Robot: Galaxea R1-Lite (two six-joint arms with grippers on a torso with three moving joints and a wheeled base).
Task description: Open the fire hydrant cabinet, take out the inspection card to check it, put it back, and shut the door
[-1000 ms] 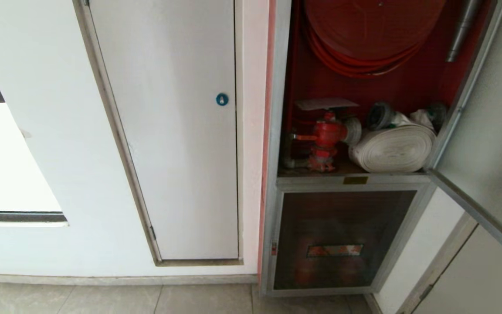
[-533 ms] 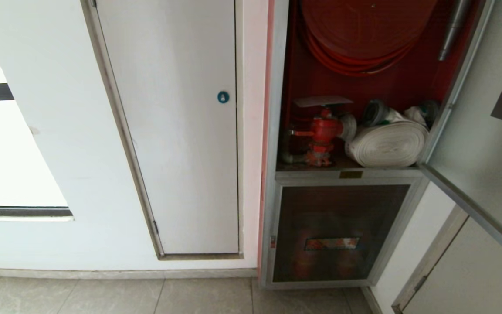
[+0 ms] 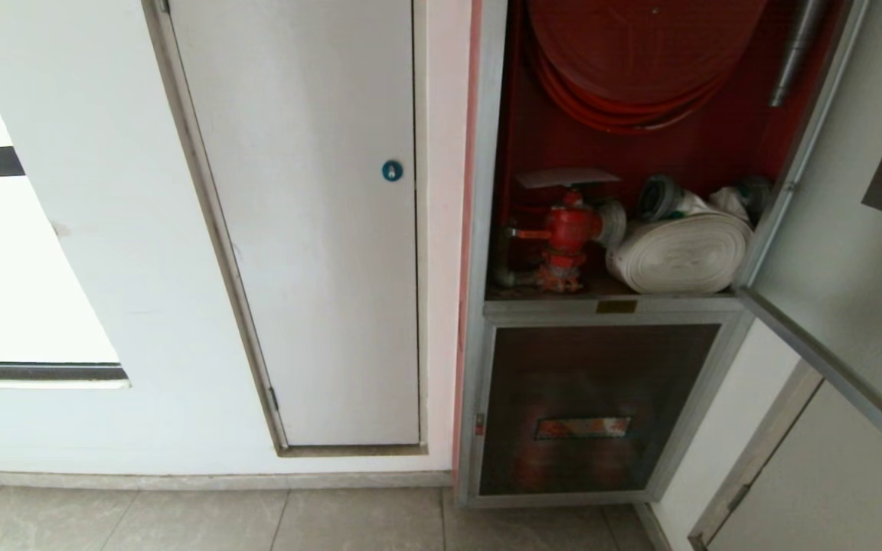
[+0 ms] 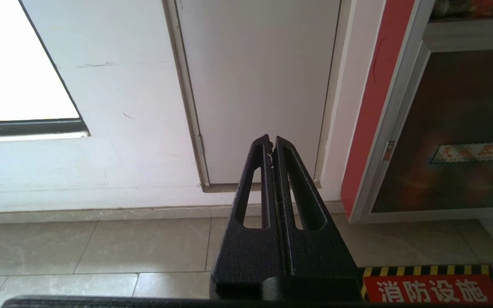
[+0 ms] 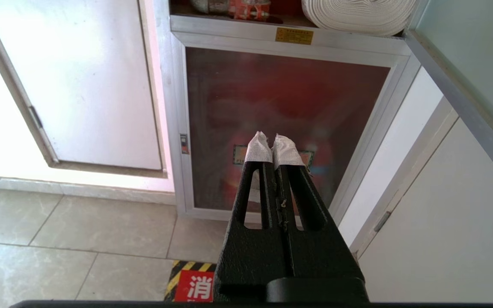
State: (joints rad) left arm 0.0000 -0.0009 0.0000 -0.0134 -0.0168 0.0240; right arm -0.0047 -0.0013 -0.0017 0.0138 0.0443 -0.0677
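Cabinet door swung open; card flat atop red valve, hose roll beside. Left gripper, right gripper: fingers together, empty, low near floor.

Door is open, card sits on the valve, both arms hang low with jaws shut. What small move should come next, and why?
Probably raise the right gripper toward the inspection card and open it. The door already stands open, the card lies flat on the red valve, and both grippers, the left gripper too, point low at the floor, shut and empty.
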